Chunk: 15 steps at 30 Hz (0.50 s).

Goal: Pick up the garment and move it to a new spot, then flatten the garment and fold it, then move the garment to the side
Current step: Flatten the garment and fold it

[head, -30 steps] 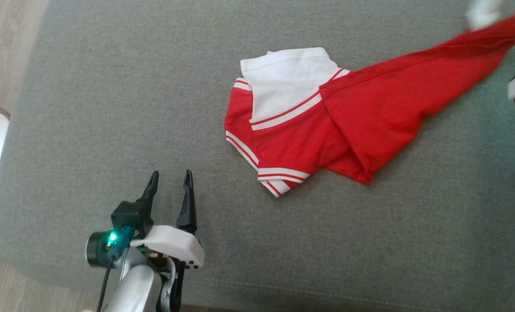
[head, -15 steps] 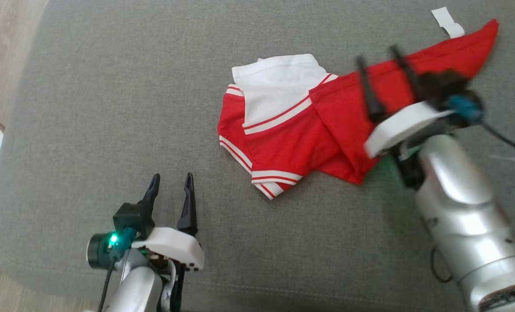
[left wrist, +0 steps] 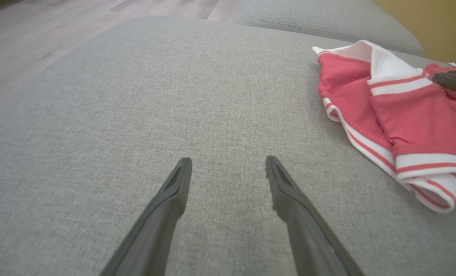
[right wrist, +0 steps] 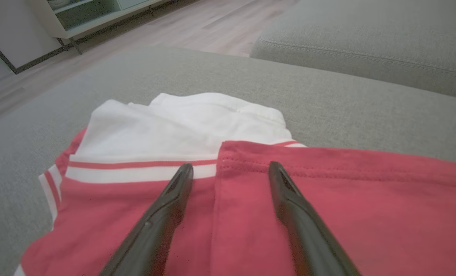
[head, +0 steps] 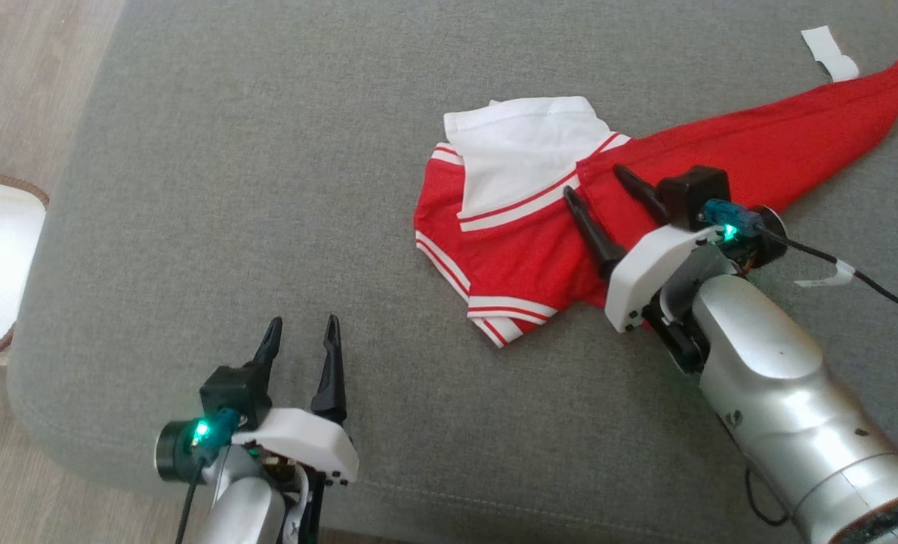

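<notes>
Currently the garment lies crumpled on the right half of the grey cushion. Its red body is drawn out in a narrow tail toward the far right corner, where a small white tag sticks out. One white sleeve panel is folded over the red fabric at the end nearest the cushion's centre.

Hand state:
- The right hand is fully open and holds nothing. It is poised over the middle of the garment, with its fingers on either side of the stitched edge where a red layer overlaps the sleeve stripe. Contact with the cloth cannot be confirmed.
- The left hand is fully open and empty. It is close to the near edge, left of centre and well apart from the garment.

Step in hand, as judged: flattening. The garment is not yet spread and no fold is made.

Recommended procedure:
1. Lower the right hand onto the stitched edge and pinch the upper red layer only. Taking both layers would drag the whole bundle.
2. Bring the left hand to the striped cuff at the garment's near corner and pin it.
3. Draw the two holds apart, low and slowly, until the overlap opens.
4. Release, then check that the sleeve lies flat before folding.
</notes>
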Tool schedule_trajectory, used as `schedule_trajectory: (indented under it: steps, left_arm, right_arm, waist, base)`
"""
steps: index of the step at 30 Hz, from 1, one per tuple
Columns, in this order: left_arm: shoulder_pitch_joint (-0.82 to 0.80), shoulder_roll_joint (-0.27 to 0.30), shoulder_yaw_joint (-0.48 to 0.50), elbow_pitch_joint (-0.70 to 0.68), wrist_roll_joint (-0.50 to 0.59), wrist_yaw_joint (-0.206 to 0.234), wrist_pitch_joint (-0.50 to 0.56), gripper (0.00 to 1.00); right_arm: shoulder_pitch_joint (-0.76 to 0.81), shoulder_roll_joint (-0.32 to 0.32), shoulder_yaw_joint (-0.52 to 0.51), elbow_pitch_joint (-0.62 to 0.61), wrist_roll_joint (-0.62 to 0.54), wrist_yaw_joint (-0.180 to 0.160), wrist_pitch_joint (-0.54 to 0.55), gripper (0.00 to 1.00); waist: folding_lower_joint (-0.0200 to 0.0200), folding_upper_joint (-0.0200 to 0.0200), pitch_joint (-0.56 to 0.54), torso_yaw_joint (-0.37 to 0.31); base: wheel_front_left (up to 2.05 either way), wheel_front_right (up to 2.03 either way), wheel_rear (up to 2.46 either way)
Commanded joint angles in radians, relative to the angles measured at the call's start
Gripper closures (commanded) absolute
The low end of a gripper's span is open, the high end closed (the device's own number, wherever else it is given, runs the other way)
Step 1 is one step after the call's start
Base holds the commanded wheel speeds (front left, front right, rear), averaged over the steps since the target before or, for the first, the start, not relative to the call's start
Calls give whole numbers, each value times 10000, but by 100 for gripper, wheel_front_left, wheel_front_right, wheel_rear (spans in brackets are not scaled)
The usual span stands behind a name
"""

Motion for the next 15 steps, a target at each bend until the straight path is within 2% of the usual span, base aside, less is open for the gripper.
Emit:
schedule_trajectory:
  steps: [1, 8, 9, 10, 11, 12, 15]
  left_arm:
    - [-94, 58, 251, -291, -59, 11, -124, 0]
    - [-199, 58, 151, -351, -134, 57, -124, 0]
    - [-209, 58, 136, -363, -146, 64, -124, 0]
    - [-218, 58, 123, -373, -153, 69, -124, 0]
    - [-226, 58, 113, -378, -159, 72, -124, 0]
    - [-228, 58, 107, -379, -161, 75, -124, 0]
    - [-209, 58, 112, -375, -158, 75, -124, 0]
  right_arm:
    - [53, 59, 111, -121, -10, 65, 9, 0]
    - [-169, 136, -56, 564, -208, 65, -206, 0]
    - [-192, 161, -80, 647, -225, 65, -243, 7]
    - [-215, 188, -117, 726, -228, 65, -288, 18]
    - [-236, 214, -143, 797, -232, 65, -341, 38]
    - [-253, 241, -179, 857, -221, 65, -407, 52]
    - [-293, 301, -244, 1008, -197, 65, -576, 73]
  waist:
    - [0, 0, 17, 26]
    - [0, 0, 116, 116]
    - [0, 0, 125, 126]
    - [0, 0, 134, 136]
    - [0, 0, 137, 144]
    - [0, 0, 134, 148]
    - [0, 0, 119, 149]
  base:
    - [0, 0, 0]
    - [0, 0, 0]
    - [0, 0, 0]
    - [0, 0, 0]
    - [0, 0, 0]
    - [0, 0, 0]
    - [0, 0, 0]
